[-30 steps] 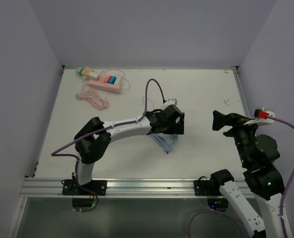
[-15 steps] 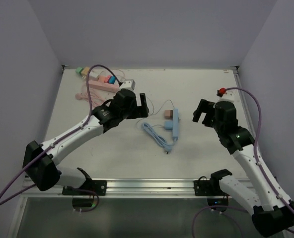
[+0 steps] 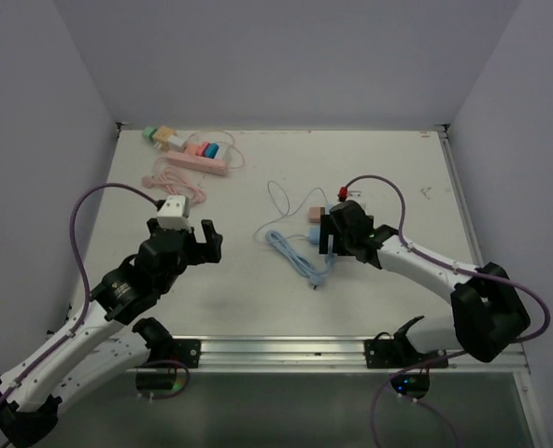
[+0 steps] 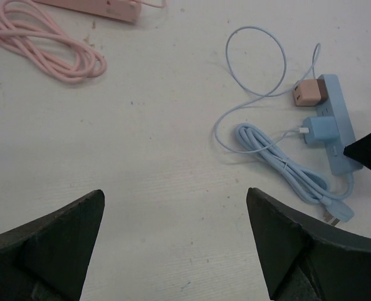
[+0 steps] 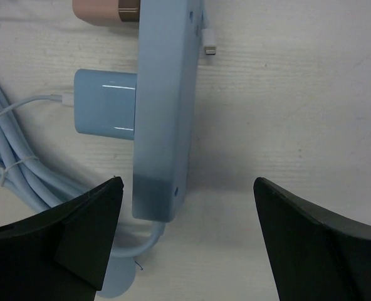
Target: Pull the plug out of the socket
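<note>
A light blue power strip (image 5: 167, 94) lies on the white table, also seen in the left wrist view (image 4: 336, 125). A light blue plug (image 5: 104, 103) and a tan plug (image 5: 101, 9) sit in its left side. Its blue cable (image 4: 286, 169) is coiled beside it. My right gripper (image 5: 187, 182) is open and hovers over the strip's near end; in the top view (image 3: 333, 245) it hides most of the strip. My left gripper (image 3: 188, 238) is open and empty, well left of the strip, over bare table (image 4: 175, 194).
A pink power strip (image 3: 199, 161) with coloured plugs and a coiled pink cable (image 3: 176, 185) lie at the back left. Small green and tan blocks (image 3: 162, 136) sit in the far left corner. Walls close the table on three sides.
My right arm has swung in from the right and lowered over the blue strip. My left arm has pulled back from the table's middle to the near left.
</note>
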Robot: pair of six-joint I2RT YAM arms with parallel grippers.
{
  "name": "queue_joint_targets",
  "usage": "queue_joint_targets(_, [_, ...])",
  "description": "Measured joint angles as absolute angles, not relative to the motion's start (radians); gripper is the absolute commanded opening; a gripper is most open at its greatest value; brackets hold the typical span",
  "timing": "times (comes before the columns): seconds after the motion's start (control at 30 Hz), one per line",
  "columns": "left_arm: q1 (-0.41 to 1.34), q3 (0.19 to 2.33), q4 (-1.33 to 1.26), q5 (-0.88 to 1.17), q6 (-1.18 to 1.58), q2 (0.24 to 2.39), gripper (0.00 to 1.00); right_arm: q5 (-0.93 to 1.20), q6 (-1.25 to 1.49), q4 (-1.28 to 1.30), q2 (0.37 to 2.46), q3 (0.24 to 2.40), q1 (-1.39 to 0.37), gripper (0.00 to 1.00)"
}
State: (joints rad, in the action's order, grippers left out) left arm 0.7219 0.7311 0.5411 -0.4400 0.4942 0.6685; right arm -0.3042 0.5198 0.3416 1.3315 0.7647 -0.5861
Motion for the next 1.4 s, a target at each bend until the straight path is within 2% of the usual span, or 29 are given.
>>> queue_joint_targets(0.2, [0.722, 0.711, 0.545, -0.527, 0.477, 0.632, 0.99, -0.360, 0.534, 0.315, 1.478, 0.799, -0.673, 0.81])
queue_joint_targets(0.27, [0.722, 0.711, 0.545, -0.534, 0.475, 0.638, 0.99, -0.373, 0.537, 0.309, 1.504, 0.810, -0.685, 0.76])
queue_joint_targets(0.43, [0.721, 0.711, 0.548, -0.543, 0.467, 0.665, 0.98, -0.402, 0.540, 0.289, 1.560, 0.821, -0.690, 0.72])
queue_joint_targets(0.63, [0.720, 0.710, 0.546, -0.534, 0.450, 0.679, 0.98, -0.404, 0.531, 0.262, 1.579, 0.812, -0.690, 0.58])
queue_joint_targets(0.83, [0.716, 0.704, 0.536, -0.493, 0.424, 0.679, 1.00, -0.404, 0.515, 0.209, 1.568, 0.773, -0.690, 0.33])
queue_joint_targets(0.9, [0.715, 0.698, 0.529, -0.471, 0.416, 0.680, 0.99, -0.403, 0.510, 0.193, 1.557, 0.757, -0.689, 0.20])
queue_joint_targets(0.93, [0.715, 0.694, 0.525, -0.461, 0.412, 0.680, 1.00, -0.402, 0.503, 0.187, 1.549, 0.748, -0.689, 0.07])
queue_joint_targets(0.97, [0.715, 0.690, 0.521, -0.450, 0.408, 0.682, 1.00, -0.398, 0.497, 0.180, 1.541, 0.738, -0.689, 0.00])
queue_joint_targets(1.4, [0.714, 0.691, 0.380, -0.270, 0.446, 0.847, 1.00, -0.220, 0.364, 0.104, 1.277, 0.623, -0.679, 0.00])
